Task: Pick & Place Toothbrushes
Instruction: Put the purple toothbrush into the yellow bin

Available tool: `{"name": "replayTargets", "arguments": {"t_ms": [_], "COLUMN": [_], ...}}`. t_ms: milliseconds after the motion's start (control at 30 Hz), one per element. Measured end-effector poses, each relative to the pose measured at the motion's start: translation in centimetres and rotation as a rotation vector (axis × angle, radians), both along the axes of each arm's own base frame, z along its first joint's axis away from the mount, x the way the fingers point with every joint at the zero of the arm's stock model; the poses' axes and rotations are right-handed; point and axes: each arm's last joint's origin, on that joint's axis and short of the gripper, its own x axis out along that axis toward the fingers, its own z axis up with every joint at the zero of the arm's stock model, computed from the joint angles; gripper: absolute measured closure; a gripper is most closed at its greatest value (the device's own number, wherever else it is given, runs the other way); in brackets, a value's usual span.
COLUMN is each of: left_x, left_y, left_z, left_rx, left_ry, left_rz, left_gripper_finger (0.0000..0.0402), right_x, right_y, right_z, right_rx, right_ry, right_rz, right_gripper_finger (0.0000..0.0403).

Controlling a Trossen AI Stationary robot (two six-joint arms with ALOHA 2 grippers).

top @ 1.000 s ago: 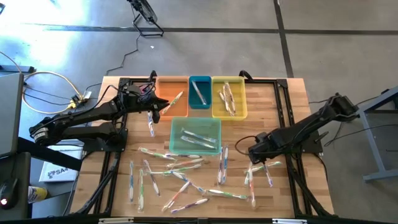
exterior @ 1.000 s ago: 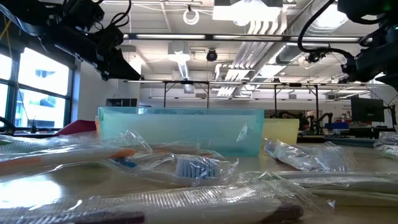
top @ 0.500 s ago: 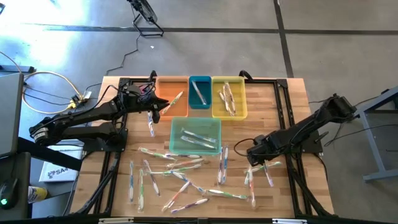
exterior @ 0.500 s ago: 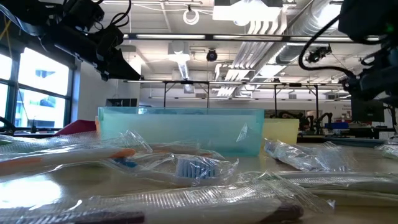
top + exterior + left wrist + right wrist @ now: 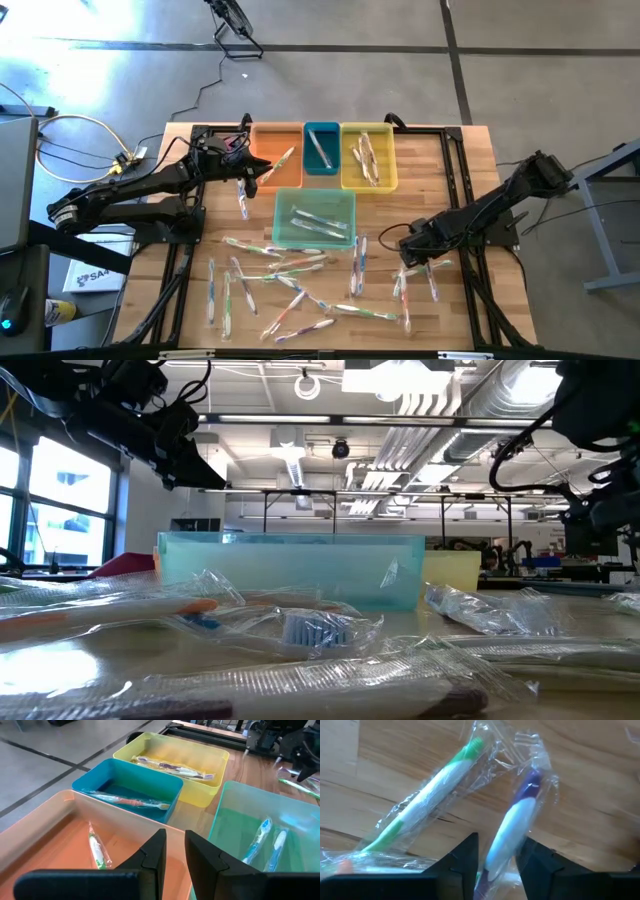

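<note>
Plastic wrap: each of the toothbrushes [image 5: 300, 262] lies sealed in a clear, crinkled sleeve, thin and pale with a white or translucent handle.
Accent colours: green, purple, blue, pink and orange show on necks and grips; in the right wrist view a green-and-white brush [image 5: 427, 795] lies beside a purple-and-white brush [image 5: 512, 827], their handle ends angled toward each other.
Loose pile: most brushes are scattered across the front half of the wooden bench [image 5: 470, 165], crossing one another at many angles, with a small cluster near the right tool.
Orange bin [image 5: 272, 180]: holds one brush with a green accent, lying slanted.
Blue bin [image 5: 322, 130]: holds one brush with an orange-pink grip.
Yellow bin [image 5: 347, 175]: holds several wrapped brushes, at least one purple.
Teal bin [image 5: 282, 215]: sits in front of the other three, with two or three blue-accented brushes inside.
Stray brush [image 5: 243, 200]: lies on the bench just left of the orange bin, under the left arm.
Right tool [image 5: 407, 262]: low over the cluster at the right of the pile; its fingers [image 5: 462, 860] stand on either side of the purple-and-white brush with the wrapper between them, close to it, though contact cannot be told.
Left tool [image 5: 172, 857]: raised above the orange bin's near wall, fingers narrowly parted with nothing between them.
</note>
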Motion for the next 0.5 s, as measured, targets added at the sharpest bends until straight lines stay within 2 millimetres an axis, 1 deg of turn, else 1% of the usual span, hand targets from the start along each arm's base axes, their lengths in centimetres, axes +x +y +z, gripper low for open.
{"name": "replayTargets", "arguments": {"t_ms": [167,233,333,500], "left_x": [0.00,0.00,0.00,0.00], "left_y": [0.00,-0.01,0.00,-0.01], "left_z": [0.00,0.00,0.00,0.00], "left_rx": [0.000,0.000,0.000,0.000], "left_ry": [0.000,0.000,0.000,0.000], "left_rz": [0.000,-0.001,0.000,-0.001], "left_gripper_finger": [0.0333,0.0333,0.0333,0.0333], "right_x": [-0.03,-0.02,-0.02,-0.01], "right_y": [-0.02,-0.02,-0.02,-0.02], "right_z": [-0.01,0.00,0.00,0.00], "right_rx": [-0.003,-0.002,-0.003,-0.003], "right_ry": [0.002,0.001,0.000,0.003], "right_rz": [0.000,0.000,0.000,-0.021], "right_gripper_finger": [0.0343,0.0356,0.0358,0.0346]}}
